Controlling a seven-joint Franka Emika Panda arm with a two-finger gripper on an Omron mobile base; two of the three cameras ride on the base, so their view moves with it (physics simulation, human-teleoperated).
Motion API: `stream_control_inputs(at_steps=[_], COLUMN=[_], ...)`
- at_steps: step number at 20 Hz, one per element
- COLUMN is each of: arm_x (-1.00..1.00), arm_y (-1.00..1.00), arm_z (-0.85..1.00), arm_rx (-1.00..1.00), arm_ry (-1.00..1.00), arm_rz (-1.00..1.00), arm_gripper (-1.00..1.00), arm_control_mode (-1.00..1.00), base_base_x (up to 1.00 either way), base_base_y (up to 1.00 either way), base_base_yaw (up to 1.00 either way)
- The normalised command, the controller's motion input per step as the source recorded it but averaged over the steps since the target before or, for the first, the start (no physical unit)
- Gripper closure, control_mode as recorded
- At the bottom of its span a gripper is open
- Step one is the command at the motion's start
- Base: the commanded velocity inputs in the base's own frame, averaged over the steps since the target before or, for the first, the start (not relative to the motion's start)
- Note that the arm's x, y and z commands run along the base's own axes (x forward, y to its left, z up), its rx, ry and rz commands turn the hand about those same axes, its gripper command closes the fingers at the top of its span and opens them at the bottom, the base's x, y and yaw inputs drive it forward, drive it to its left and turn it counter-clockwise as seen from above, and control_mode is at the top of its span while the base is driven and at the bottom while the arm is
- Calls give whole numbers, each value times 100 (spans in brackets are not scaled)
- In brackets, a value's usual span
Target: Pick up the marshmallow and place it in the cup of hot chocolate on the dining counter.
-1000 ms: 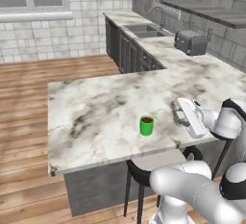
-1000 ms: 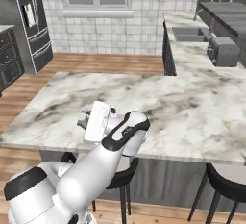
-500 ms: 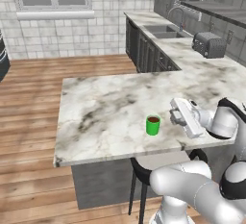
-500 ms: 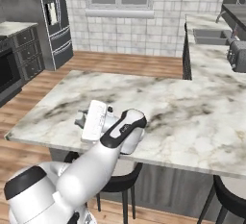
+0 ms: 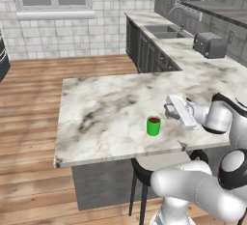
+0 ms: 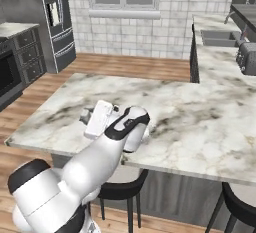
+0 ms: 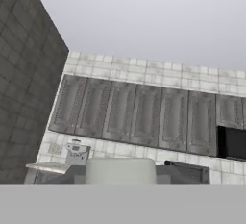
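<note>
Green cup of hot chocolate stands on the marble tabletop — beside it our pincer hovers with fingers apart, marshmallow grip unconfirmed — next, centre over that cup.

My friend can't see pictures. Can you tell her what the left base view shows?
A white robot arm holds its end effector above the dining counter, just right of the cup of hot chocolate. Behind, a toaster sits on another counter near a sink.
</note>
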Motion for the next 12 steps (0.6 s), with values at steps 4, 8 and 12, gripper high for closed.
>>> stream_control_inputs(at_steps=[4,8,12], arm_x=[77,72,51], arm_y=[0,-4,-5], arm_z=[0,-9,-29], arm_rx=[-14,-15,-14], arm_ry=[26,26,25], arm_rz=[0,8,16], arm_gripper=[100,100,100], arm_control_mode=[-100,-100,-100], base_base_x=[0,0,0], base_base_y=[0,0,0], base_base_yaw=[0,0,0])
